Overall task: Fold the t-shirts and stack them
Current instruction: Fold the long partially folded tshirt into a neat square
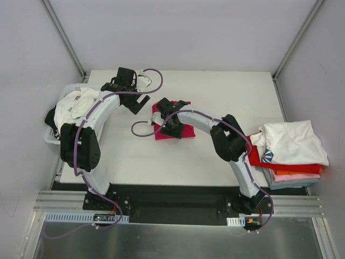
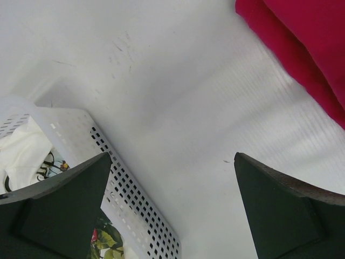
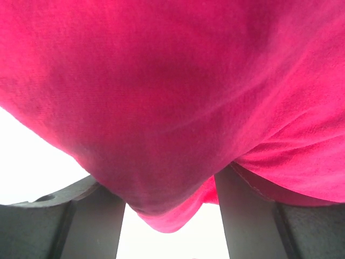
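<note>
The crimson t-shirt (image 1: 188, 131) lies folded near the middle of the table (image 1: 226, 91), a little toward the far edge. The right gripper (image 1: 171, 128) is down on its near part. A bulge of the cloth fills the gap between its fingers (image 3: 91, 210), but I cannot tell whether it is pinched firmly.

The left gripper (image 1: 139, 104) hangs wide open and holds nothing, above bare table between that shirt and the basket (image 1: 53, 136) at the left edge. The basket holds crumpled white shirts (image 1: 75, 105).

At the right edge, toward the near corner, sits a stack of folded shirts (image 1: 291, 141): white on top, then red, orange and pink.
</note>
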Robot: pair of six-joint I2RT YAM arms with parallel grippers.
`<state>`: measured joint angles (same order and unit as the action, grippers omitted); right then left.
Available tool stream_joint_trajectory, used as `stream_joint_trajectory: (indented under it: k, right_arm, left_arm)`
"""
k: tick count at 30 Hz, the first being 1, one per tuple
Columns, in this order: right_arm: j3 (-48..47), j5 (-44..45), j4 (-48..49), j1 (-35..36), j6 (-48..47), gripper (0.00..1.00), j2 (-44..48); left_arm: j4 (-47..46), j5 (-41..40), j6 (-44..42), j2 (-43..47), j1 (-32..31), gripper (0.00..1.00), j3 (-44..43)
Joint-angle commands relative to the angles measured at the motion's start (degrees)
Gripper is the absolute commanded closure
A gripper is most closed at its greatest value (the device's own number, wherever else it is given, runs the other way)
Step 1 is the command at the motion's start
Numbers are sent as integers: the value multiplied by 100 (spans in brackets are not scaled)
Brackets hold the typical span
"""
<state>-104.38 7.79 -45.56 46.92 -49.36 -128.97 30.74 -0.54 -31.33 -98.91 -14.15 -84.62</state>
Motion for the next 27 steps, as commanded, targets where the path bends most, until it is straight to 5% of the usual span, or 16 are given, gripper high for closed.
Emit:
stream_joint_trajectory:
  k: [1,7,20,27]
  right_arm:
    - [347,-147,-401,98,243,36,100]
    - [409,362,-95,125,331,15,301]
    - [867,1593,1023,-59,1122,13,2067]
    - [893,455,540,-428,1649,12,2762]
  left_arm:
    - [28,45,-57,338,35,1,59]
    - [37,45,13,311,35,1,86]
    - [37,273,110,197,0,1,183]
    - [28,273,145,188,-26,1,191]
